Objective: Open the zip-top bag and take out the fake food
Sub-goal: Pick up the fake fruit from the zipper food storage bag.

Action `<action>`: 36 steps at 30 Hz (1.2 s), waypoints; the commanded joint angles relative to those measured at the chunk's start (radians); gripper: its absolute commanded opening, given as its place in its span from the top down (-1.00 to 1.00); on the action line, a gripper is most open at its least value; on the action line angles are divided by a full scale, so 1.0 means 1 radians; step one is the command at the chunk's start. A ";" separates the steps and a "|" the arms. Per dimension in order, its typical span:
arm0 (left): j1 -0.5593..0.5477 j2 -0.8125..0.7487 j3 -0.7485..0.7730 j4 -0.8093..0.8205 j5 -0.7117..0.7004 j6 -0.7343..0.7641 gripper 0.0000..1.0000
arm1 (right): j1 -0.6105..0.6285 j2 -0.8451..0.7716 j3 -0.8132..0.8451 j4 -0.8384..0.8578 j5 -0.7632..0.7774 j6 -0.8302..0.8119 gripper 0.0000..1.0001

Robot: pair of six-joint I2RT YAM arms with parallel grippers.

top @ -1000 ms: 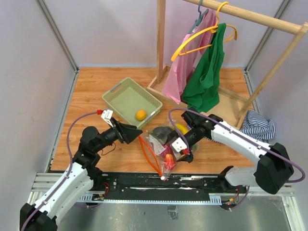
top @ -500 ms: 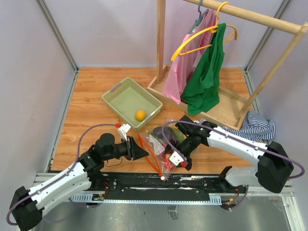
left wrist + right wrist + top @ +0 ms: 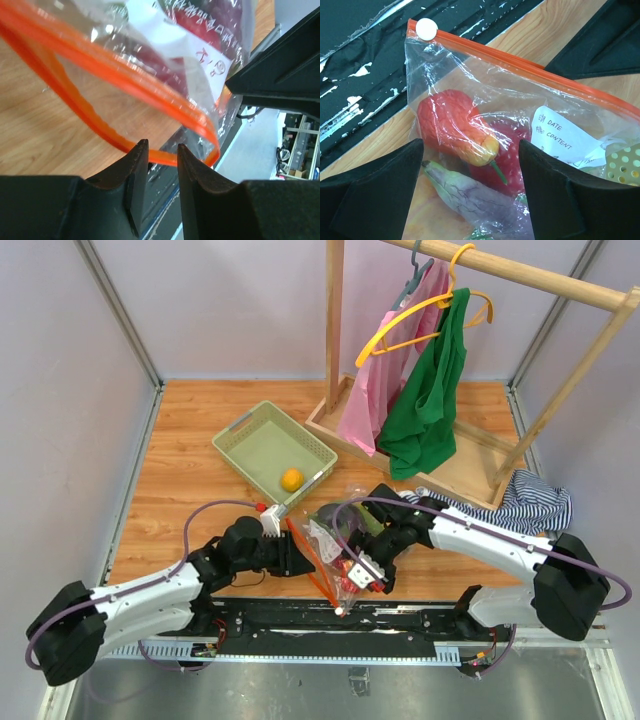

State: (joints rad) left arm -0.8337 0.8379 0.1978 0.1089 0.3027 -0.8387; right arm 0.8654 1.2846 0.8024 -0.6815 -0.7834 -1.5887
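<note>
The work area was a wood-grain desk [image 3: 180, 470] enclosed by plain pale walls [image 3: 230, 300]. A wooden clothes rack [image 3: 335, 330] carrying pink and green garments stood at the rear, and a striped cloth [image 3: 535, 502] lay to the right. A pale green basket [image 3: 240, 430] sat behind centre and held one orange fruit [image 3: 291, 479]. The zip-top bag [image 3: 335, 545] lay near the front edge between the two arms, one corner reaching over the edge of the black mounting rail [image 3: 420, 618]. Its mouth gaped toward the left arm. The fake food [image 3: 452, 125] remaining inside included a red piece and a purple eggplant [image 3: 465, 192], bunched under a white label [image 3: 560, 137]. The film was judged thin, crinkly and slippery, with no stiffness of its own, and the contents light, hard and glossy, so liable to roll once free. The orange zip strip [image 3: 520, 62] was the only firm edge and therefore the sensible place to take hold, one lip per side. The left end effector [image 3: 161, 146] was nearly closed, with a narrow gap between the tips and the lower lip of the strip crossing just there. Whether it was pinched could not be told. The right end effector [image 3: 470, 150] was wide open above the bag's closed corner and held nothing.
</note>
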 commanded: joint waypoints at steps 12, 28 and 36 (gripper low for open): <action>-0.019 0.341 0.025 0.414 0.054 0.047 0.12 | 0.021 -0.004 -0.039 0.183 0.093 0.183 -0.01; -0.019 0.470 0.050 0.490 0.038 0.117 -0.30 | 0.035 0.037 -0.036 0.277 0.136 0.315 0.48; -0.021 0.514 0.081 0.532 0.043 0.177 -0.49 | 0.035 0.060 -0.025 0.289 0.145 0.345 0.64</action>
State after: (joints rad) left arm -0.8459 1.3273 0.2462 0.5793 0.3511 -0.7170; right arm 0.8856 1.3266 0.7692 -0.4187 -0.6472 -1.2873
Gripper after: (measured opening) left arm 0.729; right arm 0.199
